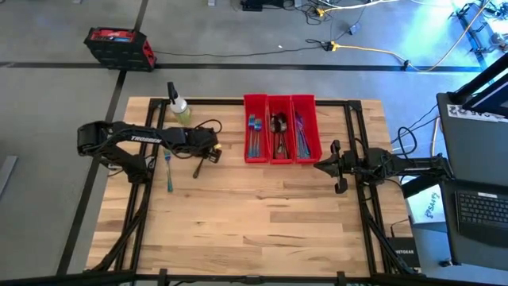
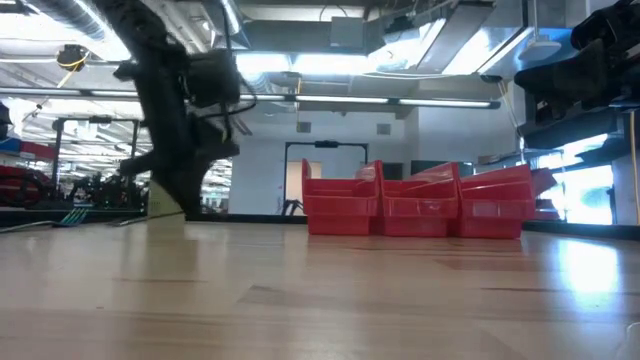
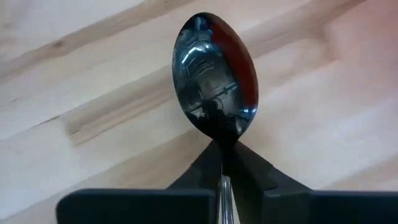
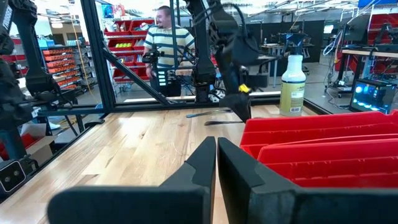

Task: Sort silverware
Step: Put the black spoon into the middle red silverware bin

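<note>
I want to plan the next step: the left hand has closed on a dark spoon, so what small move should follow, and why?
Probably lift it straight up a little. The left hand is shut on the dark spoon at its neck, with the bowl still low over the wooden table. The red bins stand to its right, so it needs height before carrying the spoon over there.

White capital lettering reading "TROSSEN" runs along the dark upper link of the left robot arm (image 1: 145, 139), at about nine o'clock on the table in the high view. Blue handwriting marks a white paper sheet (image 1: 429, 205) at four o'clock, too small to read.
</note>
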Robot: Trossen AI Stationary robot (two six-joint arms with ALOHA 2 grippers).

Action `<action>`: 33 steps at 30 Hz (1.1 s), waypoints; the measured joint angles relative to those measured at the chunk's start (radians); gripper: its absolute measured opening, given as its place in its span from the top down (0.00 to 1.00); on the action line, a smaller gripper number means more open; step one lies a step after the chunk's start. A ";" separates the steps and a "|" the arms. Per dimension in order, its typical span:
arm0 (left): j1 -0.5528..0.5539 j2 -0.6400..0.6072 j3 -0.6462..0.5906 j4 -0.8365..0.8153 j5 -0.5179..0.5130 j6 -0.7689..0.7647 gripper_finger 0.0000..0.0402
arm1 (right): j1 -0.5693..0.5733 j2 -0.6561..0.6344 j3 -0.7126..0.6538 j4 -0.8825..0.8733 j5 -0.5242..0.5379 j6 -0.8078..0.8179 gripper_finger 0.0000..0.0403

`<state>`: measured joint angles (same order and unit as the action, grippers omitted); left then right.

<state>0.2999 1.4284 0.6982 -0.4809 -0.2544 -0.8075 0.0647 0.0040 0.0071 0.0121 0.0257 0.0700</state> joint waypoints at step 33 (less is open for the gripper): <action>-0.059 0.352 0.834 0.238 -0.114 -0.001 1.00 | 0.000 0.000 0.000 0.000 0.000 0.000 1.00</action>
<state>0.2404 1.7800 1.5317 -0.2425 -0.3689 -0.8082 0.0650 0.0041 0.0071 0.0123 0.0254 0.0697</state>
